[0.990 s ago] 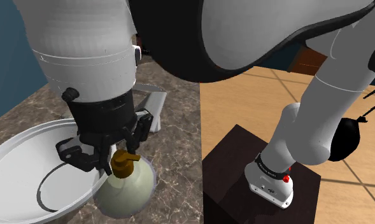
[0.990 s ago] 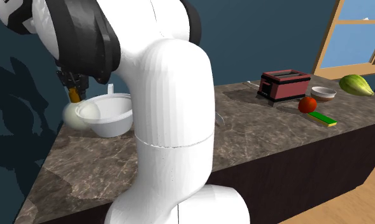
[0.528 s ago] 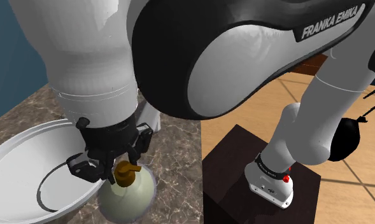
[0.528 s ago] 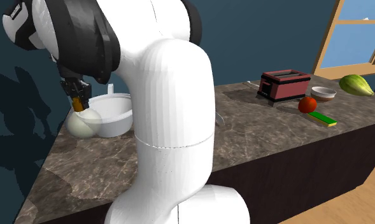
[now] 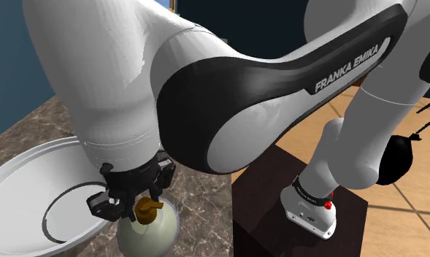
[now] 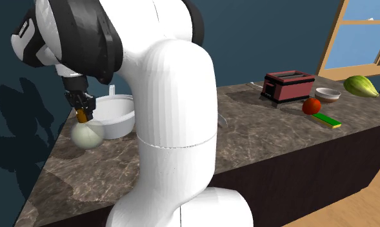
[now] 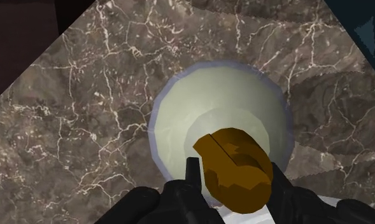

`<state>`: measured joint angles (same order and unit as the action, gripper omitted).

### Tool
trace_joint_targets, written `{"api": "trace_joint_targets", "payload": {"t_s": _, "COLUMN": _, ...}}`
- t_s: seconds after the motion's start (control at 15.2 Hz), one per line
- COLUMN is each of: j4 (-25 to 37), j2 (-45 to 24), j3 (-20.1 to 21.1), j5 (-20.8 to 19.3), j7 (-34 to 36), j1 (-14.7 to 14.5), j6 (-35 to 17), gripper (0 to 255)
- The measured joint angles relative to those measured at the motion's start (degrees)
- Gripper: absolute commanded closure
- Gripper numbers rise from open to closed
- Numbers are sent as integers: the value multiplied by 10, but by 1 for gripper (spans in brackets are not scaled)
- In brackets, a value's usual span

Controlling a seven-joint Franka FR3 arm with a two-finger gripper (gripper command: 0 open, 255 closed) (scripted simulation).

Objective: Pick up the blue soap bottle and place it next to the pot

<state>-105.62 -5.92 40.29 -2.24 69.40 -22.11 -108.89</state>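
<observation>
The gripper is clasping the brown pump cap of the pale, round soap bottle between its fingers. The bottle's body is hanging directly beneath it, low over the marble counter, just beside the white pot.

I get bright, even light here. The arm casts a soft, dark shadow on the wall behind it. Every view looks sharp right to its edges.
</observation>
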Motion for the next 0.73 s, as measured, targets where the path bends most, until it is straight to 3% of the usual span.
{"api": "trace_joint_targets", "payload": {"t_s": 0.73, "j4": -59, "j2": -28, "j3": -3, "j5": -21, "j7": 13, "j1": -5, "j6": -80, "gripper": 255}}
